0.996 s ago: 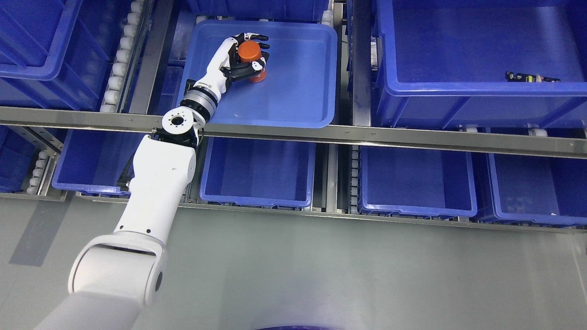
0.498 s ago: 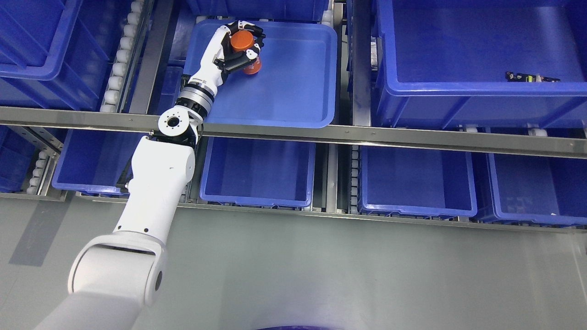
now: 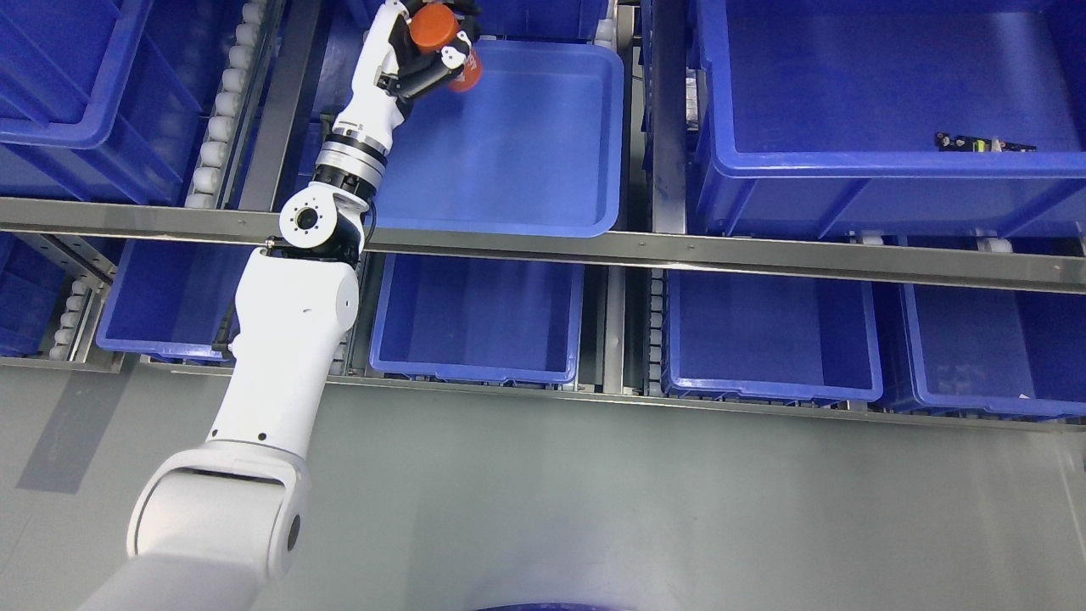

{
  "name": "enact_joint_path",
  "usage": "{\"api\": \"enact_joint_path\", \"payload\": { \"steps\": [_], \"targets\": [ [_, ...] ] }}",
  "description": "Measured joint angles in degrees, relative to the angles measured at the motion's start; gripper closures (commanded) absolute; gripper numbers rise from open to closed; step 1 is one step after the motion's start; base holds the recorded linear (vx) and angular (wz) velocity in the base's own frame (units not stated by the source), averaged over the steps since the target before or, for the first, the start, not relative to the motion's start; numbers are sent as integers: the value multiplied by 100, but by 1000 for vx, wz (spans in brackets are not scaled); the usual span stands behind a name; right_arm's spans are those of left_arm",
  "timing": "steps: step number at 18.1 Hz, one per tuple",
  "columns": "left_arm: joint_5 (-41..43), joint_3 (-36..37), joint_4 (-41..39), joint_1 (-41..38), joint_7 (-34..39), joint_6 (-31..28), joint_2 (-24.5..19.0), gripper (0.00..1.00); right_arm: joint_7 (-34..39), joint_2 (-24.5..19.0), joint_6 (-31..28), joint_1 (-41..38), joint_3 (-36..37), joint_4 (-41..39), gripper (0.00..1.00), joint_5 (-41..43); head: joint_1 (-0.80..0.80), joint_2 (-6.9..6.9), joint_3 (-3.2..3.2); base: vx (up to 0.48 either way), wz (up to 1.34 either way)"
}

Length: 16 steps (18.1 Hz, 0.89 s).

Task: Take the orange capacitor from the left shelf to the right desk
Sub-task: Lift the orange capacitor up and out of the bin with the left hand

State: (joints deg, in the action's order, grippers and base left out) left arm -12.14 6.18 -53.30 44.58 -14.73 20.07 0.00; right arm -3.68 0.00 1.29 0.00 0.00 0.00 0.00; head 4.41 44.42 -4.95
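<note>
The orange capacitor (image 3: 434, 32), a short orange cylinder, hangs tilted near the top edge of the picture, above the back left corner of a shallow blue tray (image 3: 509, 161) on the upper shelf. My left hand (image 3: 431, 42) is shut on it, black fingers wrapped around its side. The white left arm rises from the lower left, past the steel shelf rail (image 3: 645, 248). The right arm does not show.
A large blue bin (image 3: 848, 170) at the upper right holds a small dark part (image 3: 984, 142). Several blue bins fill the lower shelf (image 3: 479, 318) and the left side (image 3: 68, 85). White rollers (image 3: 222, 110) run beside the tray. Grey floor lies below.
My left hand has lifted the orange capacitor off the tray floor and carried it up and slightly left, toward the top edge of the picture. The forearm has swung more upright.
</note>
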Motion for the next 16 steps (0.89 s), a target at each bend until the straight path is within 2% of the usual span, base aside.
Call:
{"api": "enact_joint_path", "payload": {
  "steps": [5,9,13,16],
  "targets": [
    [-84,-109,-1042,-546,32,33,0,98,0,0,-1,0,0,0,0,0,0,0,0,0,0],
    [-113,-126,-1929,-1412,162,197,0,99,0,0,-1,-11,0,0,0,0,0,0,0,-4,-5],
    [-127,-122,-2728,-2264,195,632,0,100,0,0,-1,-9,0,0,0,0,0,0,0,-54,-93],
    [-130,-71,-3198,-2874,174,1202,0,100,0,0,-1,-5,0,0,0,0,0,0,0,-120,-125]
  ]
}}
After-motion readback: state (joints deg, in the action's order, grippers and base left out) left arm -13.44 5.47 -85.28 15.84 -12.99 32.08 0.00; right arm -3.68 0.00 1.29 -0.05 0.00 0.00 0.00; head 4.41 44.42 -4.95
